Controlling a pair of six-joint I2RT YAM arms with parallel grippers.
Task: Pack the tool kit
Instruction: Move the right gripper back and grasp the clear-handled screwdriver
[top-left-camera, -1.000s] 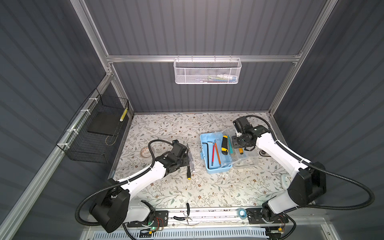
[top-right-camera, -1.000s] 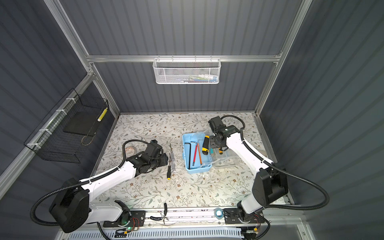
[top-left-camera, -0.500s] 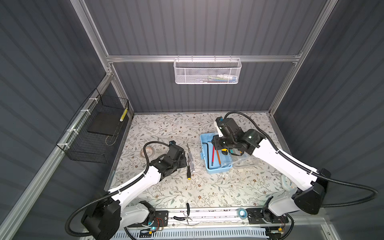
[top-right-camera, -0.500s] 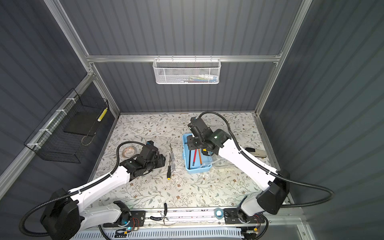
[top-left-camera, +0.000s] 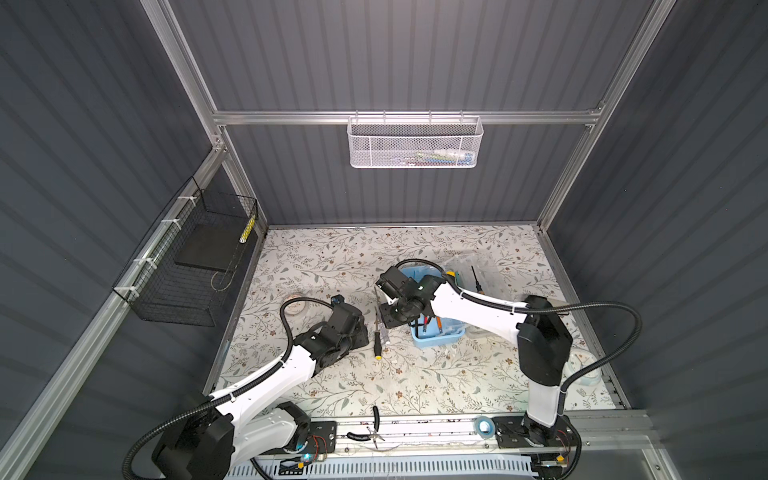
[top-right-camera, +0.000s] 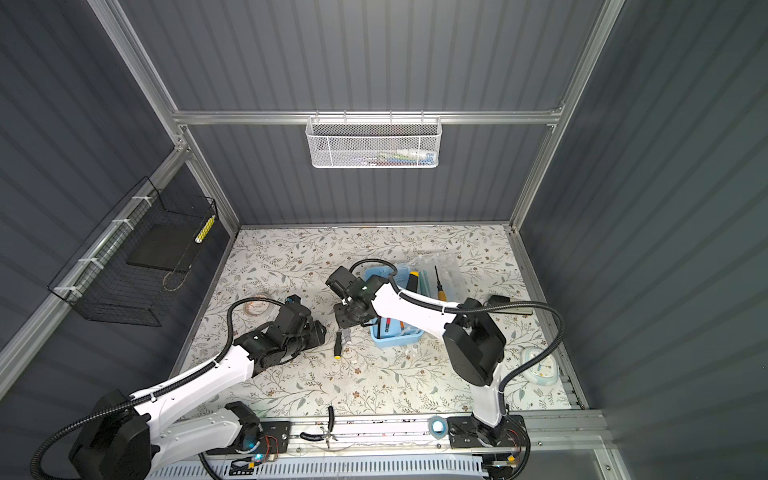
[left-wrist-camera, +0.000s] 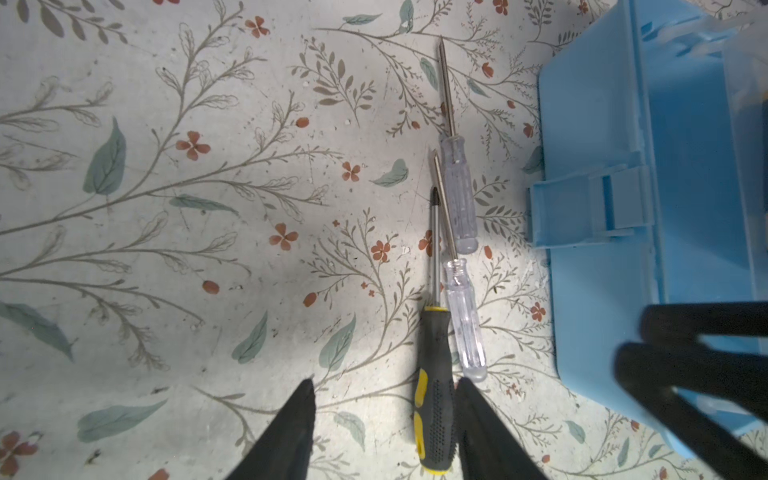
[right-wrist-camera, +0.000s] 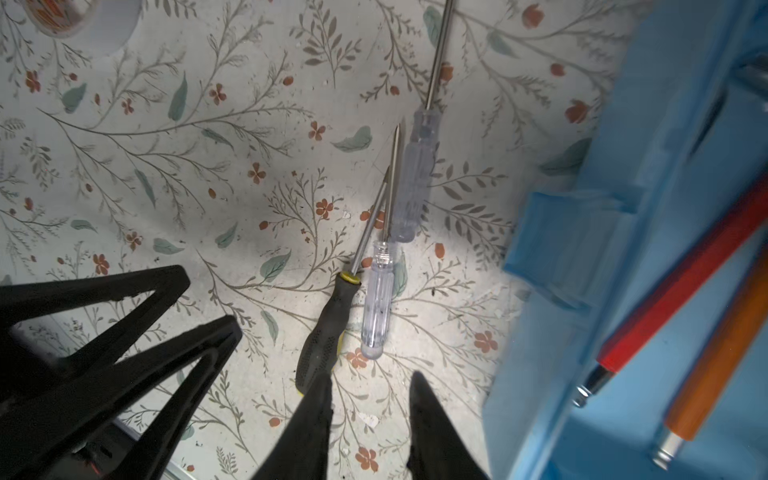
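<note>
The light-blue case (top-left-camera: 434, 340) (top-right-camera: 395, 340) stands open on the floral mat, its clear lid (top-left-camera: 482, 266) folded back. Red and orange tools (right-wrist-camera: 685, 282) lie inside it. Left of the case lie a black-yellow screwdriver (left-wrist-camera: 434, 395) (right-wrist-camera: 328, 332) (top-left-camera: 377, 343) and two clear-handled screwdrivers (left-wrist-camera: 465, 324) (left-wrist-camera: 457, 195). My left gripper (left-wrist-camera: 384, 399) (top-left-camera: 365, 332) is open, and the black-yellow handle lies on the mat to its right, clear of its fingers. My right gripper (right-wrist-camera: 370, 386) (top-left-camera: 384, 322) reaches across the case and hangs open just past the handle ends, holding nothing.
Black-handled pliers (top-left-camera: 376, 424) lie on the front rail. A tape roll (top-left-camera: 297, 305) sits left of my left arm. A white mesh basket (top-left-camera: 415, 141) hangs on the back wall and a black wire basket (top-left-camera: 195, 266) on the left wall.
My right arm has swung from the case's lid side across the case to the screwdrivers, and its jaws have narrowed. The left arm has shifted only slightly.
</note>
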